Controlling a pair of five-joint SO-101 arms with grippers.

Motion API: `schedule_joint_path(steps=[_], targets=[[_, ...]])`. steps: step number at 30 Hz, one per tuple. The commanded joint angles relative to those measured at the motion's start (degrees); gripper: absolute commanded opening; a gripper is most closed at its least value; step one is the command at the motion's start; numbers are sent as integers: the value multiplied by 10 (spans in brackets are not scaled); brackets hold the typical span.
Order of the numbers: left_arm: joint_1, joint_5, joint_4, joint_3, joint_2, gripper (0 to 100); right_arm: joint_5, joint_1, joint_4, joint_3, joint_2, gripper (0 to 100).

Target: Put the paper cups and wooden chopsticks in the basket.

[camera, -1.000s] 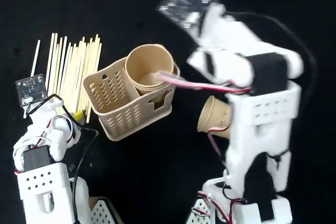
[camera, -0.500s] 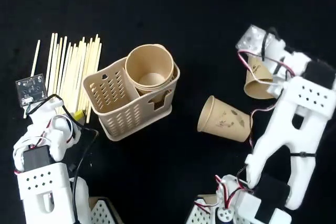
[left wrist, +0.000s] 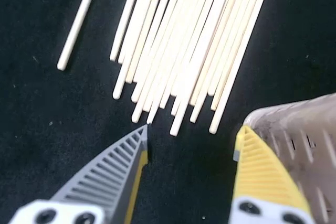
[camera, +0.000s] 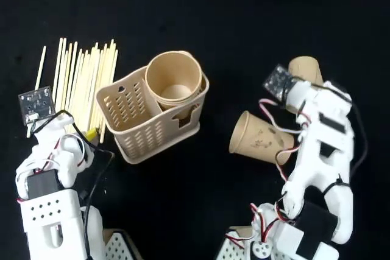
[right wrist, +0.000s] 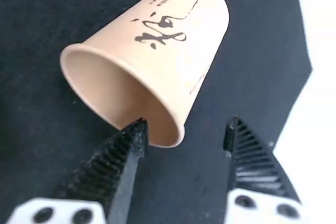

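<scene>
Bright, even light, probably overhead; black cloth [camera: 183,16] swallows shadows; white glare past its edge.

Cups part-loaded, chopsticks outside the basket: my findings.
I find the beige slotted basket [camera: 131,111] upright with nested cups [camera: 173,74] standing in one compartment. A printed cup [camera: 259,139] lies on its side near it and another cup [camera: 304,67] farther off. The wooden chopsticks [left wrist: 184,40] lie bundled beside the basket, with one stray stick [left wrist: 79,22] apart.
</scene>
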Motion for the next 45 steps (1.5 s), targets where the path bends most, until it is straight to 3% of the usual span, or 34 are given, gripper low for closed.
schedule_joint_path(steps=[1, 8, 17, 34, 39, 45], targets=[[1, 6, -13, -2, -3, 263, 4, -16, -97, 31, -15, 233], [1, 6, -13, -2, -3, 263, -25, -43, -144, 63, -15, 10], [1, 6, -13, -2, -3, 263, -110, -27, -127, 28, -22, 11], [1, 6, -13, -2, -3, 263, -384, -18, 403, -398, -19, 11], [0, 6, -13, -2, -3, 263, -437, -52, 528, -533, -21, 11], [0, 6, -11, -3, -3, 263, -484, -148, 658, -684, -21, 11]])
